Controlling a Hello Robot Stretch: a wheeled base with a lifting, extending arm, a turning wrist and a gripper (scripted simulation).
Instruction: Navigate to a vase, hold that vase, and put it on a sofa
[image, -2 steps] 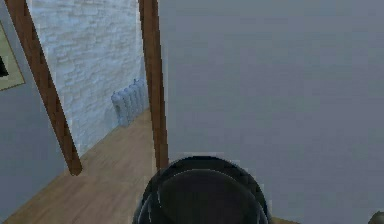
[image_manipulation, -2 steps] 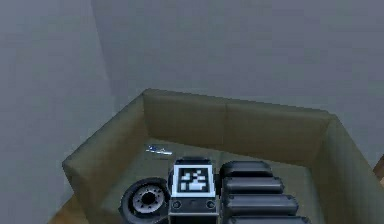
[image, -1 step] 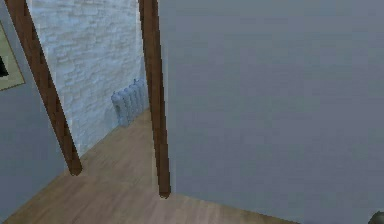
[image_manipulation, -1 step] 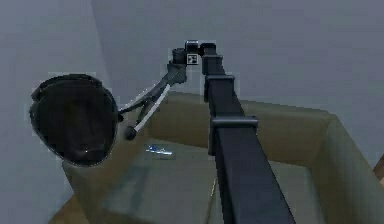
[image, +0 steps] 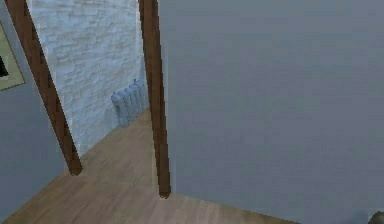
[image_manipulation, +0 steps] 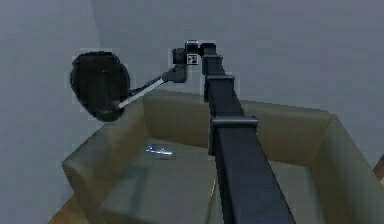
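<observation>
While aloft, dark vase (image_manipulation: 100, 85) by sofa (image_manipulation: 290, 122)

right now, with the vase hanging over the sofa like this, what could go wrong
1. The dark round vase hangs from the fingers near the sofa's end at the arm side view's left, not above the middle of the seat. Let go there, it might strike the rim and roll off to the floor.
2. A small pale blue and white thing lies on the seat. The vase could land on it and tip.
</observation>
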